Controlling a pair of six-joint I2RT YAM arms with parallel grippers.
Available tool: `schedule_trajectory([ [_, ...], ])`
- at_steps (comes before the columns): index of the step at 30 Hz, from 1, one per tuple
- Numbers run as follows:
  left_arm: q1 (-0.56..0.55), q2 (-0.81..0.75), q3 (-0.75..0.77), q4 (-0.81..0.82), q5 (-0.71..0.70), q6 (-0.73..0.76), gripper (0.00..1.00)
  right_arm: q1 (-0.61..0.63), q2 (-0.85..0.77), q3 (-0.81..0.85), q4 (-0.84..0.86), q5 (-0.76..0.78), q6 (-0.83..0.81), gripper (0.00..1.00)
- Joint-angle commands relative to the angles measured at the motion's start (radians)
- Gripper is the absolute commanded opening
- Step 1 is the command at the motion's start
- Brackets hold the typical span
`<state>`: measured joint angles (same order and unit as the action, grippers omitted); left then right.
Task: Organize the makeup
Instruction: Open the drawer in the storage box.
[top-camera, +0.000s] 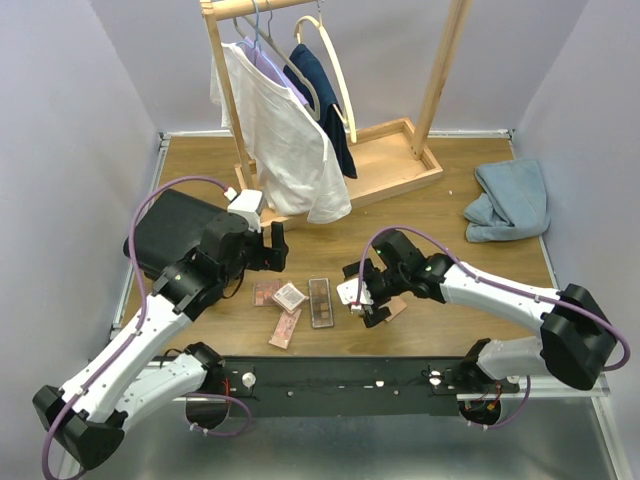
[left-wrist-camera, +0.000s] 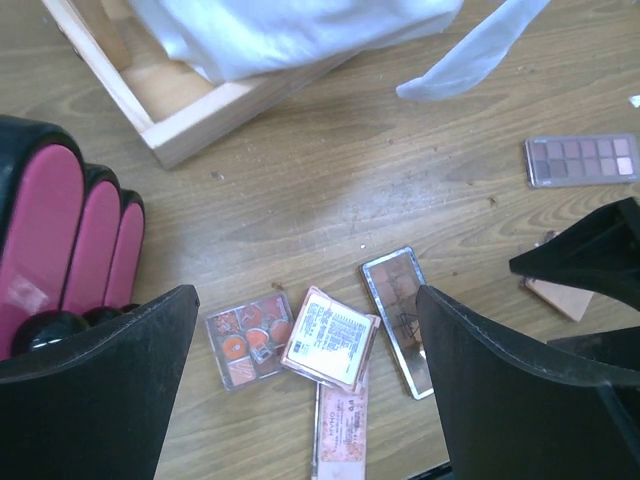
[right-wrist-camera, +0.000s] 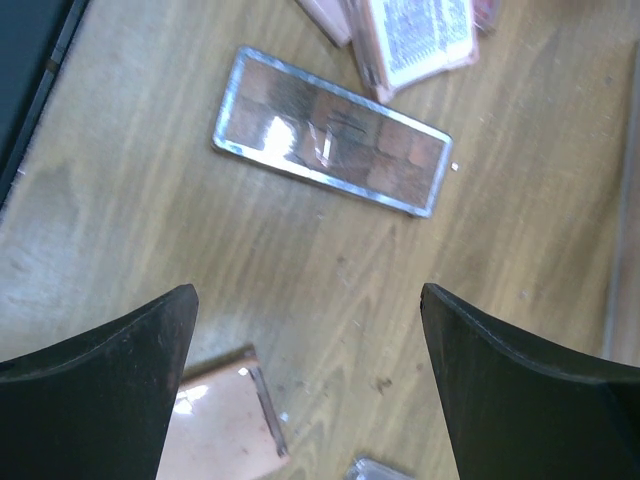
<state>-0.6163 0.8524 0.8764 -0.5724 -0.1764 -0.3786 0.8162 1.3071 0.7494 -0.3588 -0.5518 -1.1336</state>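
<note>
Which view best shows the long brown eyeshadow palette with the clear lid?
Right wrist: the long brown eyeshadow palette lies whole and large, its pans visible despite glare. The left wrist view shows it smaller, partly behind a black finger. The top view shows it tiny, without detail.

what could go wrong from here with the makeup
1. The square compact overlaps the slim pink box beside the orange palette; lifting one could drag the others.
2. The shiny palette lies flat; the right claw may slip off its edges.
3. The left claw hovers close by; the two could collide.
</note>
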Motion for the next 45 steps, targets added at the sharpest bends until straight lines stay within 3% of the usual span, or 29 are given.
schedule_trajectory([
  [1,0.004,-0.090,0.026,-0.049,-0.034,0.089,0.99,-0.005,0.037,0.053,0.014,-0.128,0.090,1.00],
  [15,0.006,-0.389,-0.151,0.052,-0.084,0.124,0.99,-0.002,0.222,0.316,0.018,-0.273,0.415,1.00],
  [23,0.010,-0.452,-0.171,0.063,-0.094,0.127,0.99,0.012,0.375,0.476,0.113,-0.183,0.671,1.00],
  [35,0.023,-0.480,-0.171,0.059,-0.106,0.121,0.99,0.073,0.471,0.539,0.220,-0.033,0.859,1.00],
  [45,0.027,-0.532,-0.175,0.066,-0.146,0.124,0.99,0.170,0.589,0.657,0.307,0.236,1.098,1.00],
])
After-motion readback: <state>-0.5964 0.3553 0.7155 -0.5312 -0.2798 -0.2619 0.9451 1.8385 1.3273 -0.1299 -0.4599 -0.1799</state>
